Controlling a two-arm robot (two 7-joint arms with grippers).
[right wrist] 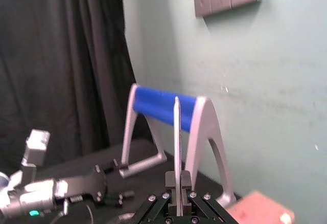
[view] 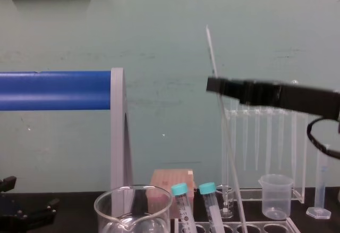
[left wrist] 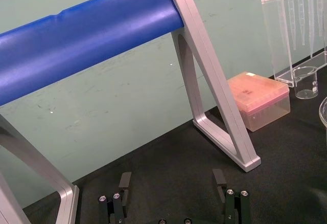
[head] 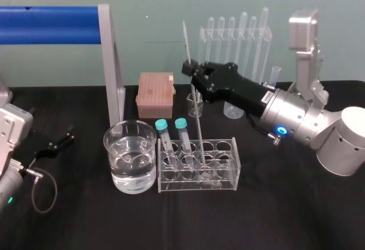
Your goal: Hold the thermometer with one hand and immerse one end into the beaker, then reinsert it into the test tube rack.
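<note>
The thermometer [head: 198, 125] is a long thin glass rod leaning slightly, with its lower end down in a hole of the test tube rack [head: 228, 143]. My right gripper [head: 191, 70] is shut on its upper part, reaching in from the right above the rack. In the right wrist view the rod [right wrist: 177, 132] rises straight up from the closed gripper [right wrist: 177, 185]. The chest view shows the rod [view: 212, 52] crossing the black gripper [view: 212, 85]. The wide glass beaker [head: 130, 156], holding clear liquid, stands just left of the rack. My left gripper [head: 63, 138] rests open at the far left [left wrist: 172, 183].
Two teal-capped tubes [head: 171, 138] lean in the rack's left holes. A silver frame with a blue bar [head: 111, 61] stands behind the beaker. Behind the rack are a pink tip box [head: 155, 93], a tall pipette stand [head: 236, 39] and small beakers [head: 232, 110].
</note>
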